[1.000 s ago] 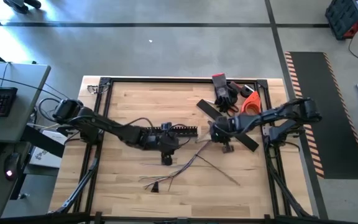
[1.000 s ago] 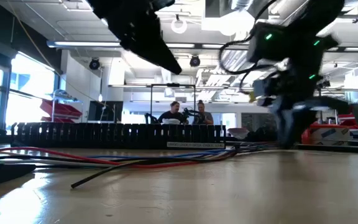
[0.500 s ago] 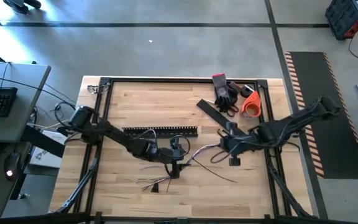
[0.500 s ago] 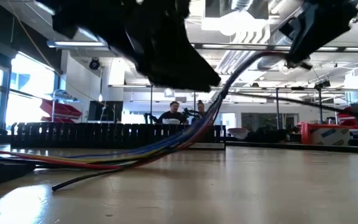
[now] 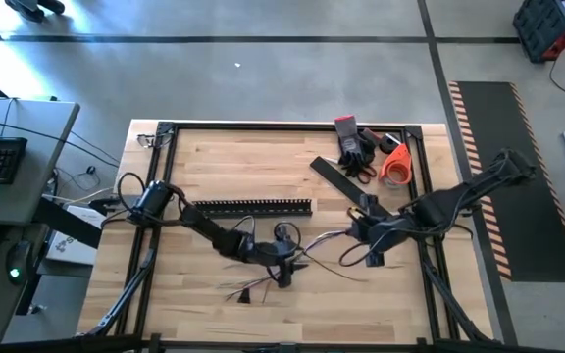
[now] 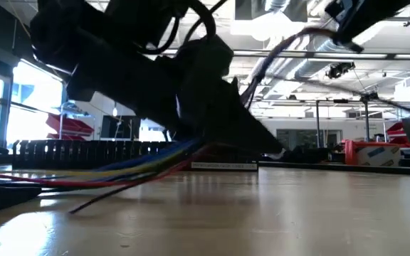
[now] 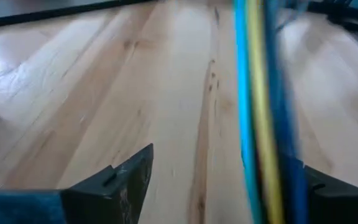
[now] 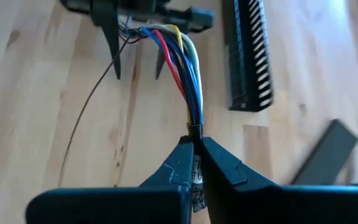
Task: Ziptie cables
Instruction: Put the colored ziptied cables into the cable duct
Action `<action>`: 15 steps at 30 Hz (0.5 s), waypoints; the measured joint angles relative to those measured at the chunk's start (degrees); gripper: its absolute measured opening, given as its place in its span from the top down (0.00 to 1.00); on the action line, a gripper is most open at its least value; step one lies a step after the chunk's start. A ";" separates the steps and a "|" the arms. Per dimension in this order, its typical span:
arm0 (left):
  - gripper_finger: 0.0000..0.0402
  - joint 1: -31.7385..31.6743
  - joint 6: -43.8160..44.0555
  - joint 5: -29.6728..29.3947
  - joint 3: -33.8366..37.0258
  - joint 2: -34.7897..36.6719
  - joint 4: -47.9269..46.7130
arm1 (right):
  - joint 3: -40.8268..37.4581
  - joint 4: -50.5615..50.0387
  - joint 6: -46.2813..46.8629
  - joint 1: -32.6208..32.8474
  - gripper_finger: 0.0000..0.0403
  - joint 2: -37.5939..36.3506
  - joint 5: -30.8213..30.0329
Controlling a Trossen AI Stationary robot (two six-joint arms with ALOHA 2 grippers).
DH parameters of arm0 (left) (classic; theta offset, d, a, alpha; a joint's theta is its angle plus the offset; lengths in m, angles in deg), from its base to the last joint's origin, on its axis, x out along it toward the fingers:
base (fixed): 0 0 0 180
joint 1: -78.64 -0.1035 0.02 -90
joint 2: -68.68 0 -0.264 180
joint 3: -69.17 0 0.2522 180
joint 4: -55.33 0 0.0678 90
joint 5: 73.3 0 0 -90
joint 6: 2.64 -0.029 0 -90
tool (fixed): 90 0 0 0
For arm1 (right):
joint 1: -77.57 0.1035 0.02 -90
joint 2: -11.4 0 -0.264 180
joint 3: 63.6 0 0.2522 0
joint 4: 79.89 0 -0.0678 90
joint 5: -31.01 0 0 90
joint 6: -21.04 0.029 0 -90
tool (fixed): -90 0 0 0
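The cables [image 8: 182,68] are a bundle of dark, red, blue and yellow wires. In the high view they run from my right gripper [image 5: 353,234] toward the near-left, and their splayed ends [image 5: 245,288] lie on the table. My right gripper [image 8: 196,144] is shut on the gathered end. My left gripper [image 5: 283,273] is open and stands over the middle of the bundle. The cables [image 7: 260,124] pass between its fingers, close to one finger; whether they touch it I cannot tell. In the low view the left gripper [image 6: 212,99] fills the foreground. My right gripper pinches the cables at their gathered end [image 8: 195,129], where the strands come together in one dark cord, between its two fingertips. It comes from the table's right, with the fingers lying along the cord. The held end is lifted clear and the cord slopes down to the table.
A long black comb-toothed rail [image 5: 253,207] lies beyond the left gripper. A flat black strip [image 5: 341,178] lies slantwise behind the right gripper. Dark gloves with a red tool [image 5: 354,147] and an orange object [image 5: 395,163] sit at the far right corner. A black frame [image 5: 292,125] rims the table.
My right gripper has moved toward the near edge and risen, lifting the gathered end of the cables off the table while the splayed ends stayed down. My left gripper has moved toward the near edge and right, from beside the rail to over the bundle.
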 joint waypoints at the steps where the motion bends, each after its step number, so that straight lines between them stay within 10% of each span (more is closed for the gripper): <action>1: 0.47 0.31 0.03 -0.91 0.00 -0.08 -0.16 | 1.24 -1.23 0.03 0.08 1.00 -0.05 -0.85; 8: 0.78 2.77 -1.69 -7.26 0.00 2.61 -5.52 | 9.82 -12.37 3.42 1.52 1.00 -0.07 -4.37; 15: 0.99 7.06 1.28 -18.23 -0.02 17.32 -34.38 | 11.09 -17.19 7.85 1.85 1.00 -0.11 -5.77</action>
